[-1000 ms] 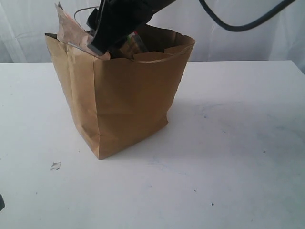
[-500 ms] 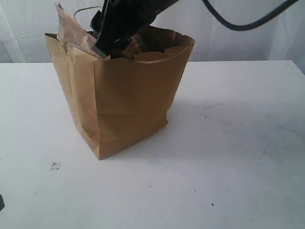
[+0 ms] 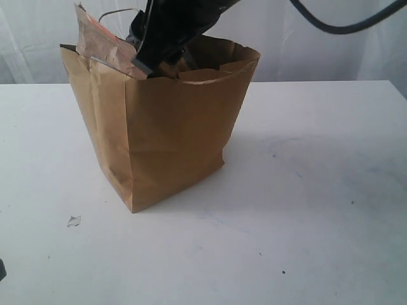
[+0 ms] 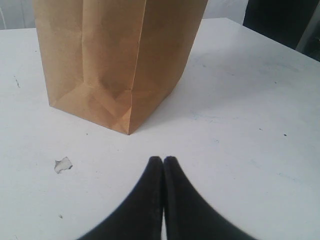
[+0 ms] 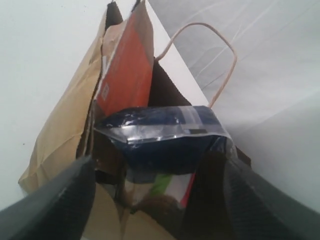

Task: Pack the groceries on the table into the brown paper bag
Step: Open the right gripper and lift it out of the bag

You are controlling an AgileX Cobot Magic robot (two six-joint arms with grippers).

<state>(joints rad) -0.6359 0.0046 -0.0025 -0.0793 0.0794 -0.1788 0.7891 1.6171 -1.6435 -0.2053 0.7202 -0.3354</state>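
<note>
Exterior view: the brown paper bag [image 3: 165,127] is standing upright on the white counter [image 3: 318,190], and the right fingers [image 3: 149,60] are reaching into its open mouth from above. A brown pouch [image 3: 102,44] is poking up at one corner of the bag. The bag is looking light and creased, so a sideways nudge would likely shift or tip it. A small paper scrap [image 3: 74,221] is lying on the counter in front.

Left wrist view: the left fingers [image 4: 163,165] are pressing together with nothing between them, hovering well above the bare counter, short of the bag and the scrap.

Right wrist view: the right fingers [image 5: 159,157] are standing wide apart, straddling the blue-ended spaghetti pack [image 5: 165,135] inside the bag. Whether they are pressing it cannot be told. The pack is probably light, with slick film and brittle contents, and is best taken across its width near the blue end. Room is getting tight, with the pouch and the cord handle [image 5: 220,55] crowding close.
</note>
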